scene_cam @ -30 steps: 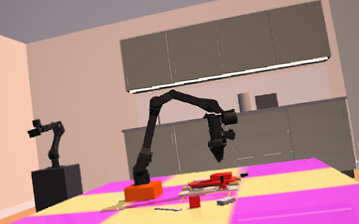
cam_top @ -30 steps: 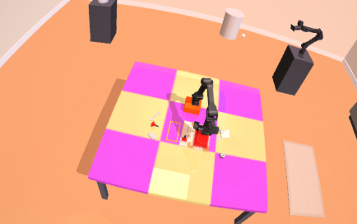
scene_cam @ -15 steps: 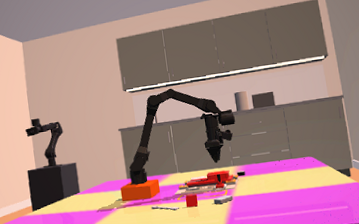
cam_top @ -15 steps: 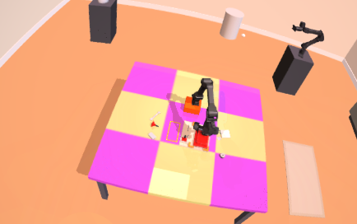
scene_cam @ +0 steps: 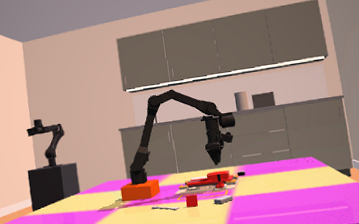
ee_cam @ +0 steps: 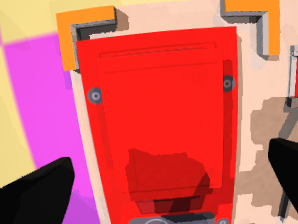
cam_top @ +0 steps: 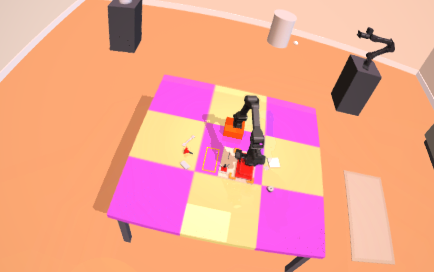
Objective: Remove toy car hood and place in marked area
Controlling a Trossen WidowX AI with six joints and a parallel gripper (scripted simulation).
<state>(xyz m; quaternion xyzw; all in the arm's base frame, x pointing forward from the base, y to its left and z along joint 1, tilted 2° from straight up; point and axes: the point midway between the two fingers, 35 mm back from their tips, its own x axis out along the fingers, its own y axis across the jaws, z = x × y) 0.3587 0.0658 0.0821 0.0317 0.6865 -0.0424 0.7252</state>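
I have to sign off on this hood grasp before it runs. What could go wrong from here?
The open tool hangs above the red toy car, holding nothing; its fingers straddle the whole body, so closing might catch the car rather than the hood alone. Small loose parts lie near the marked area and could be knocked.

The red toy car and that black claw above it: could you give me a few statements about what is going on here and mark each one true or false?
1. The gripper hangs above the red toy car, not touching it. True.
2. The gripper is clamped on the hood. False: its fingers are wide open and hold nothing.
3. The hood already lies inside the marked area. False: the outlined rectangle holds nothing, and the hood is still on the car.
4. The arm's orange base stands on the table. True.
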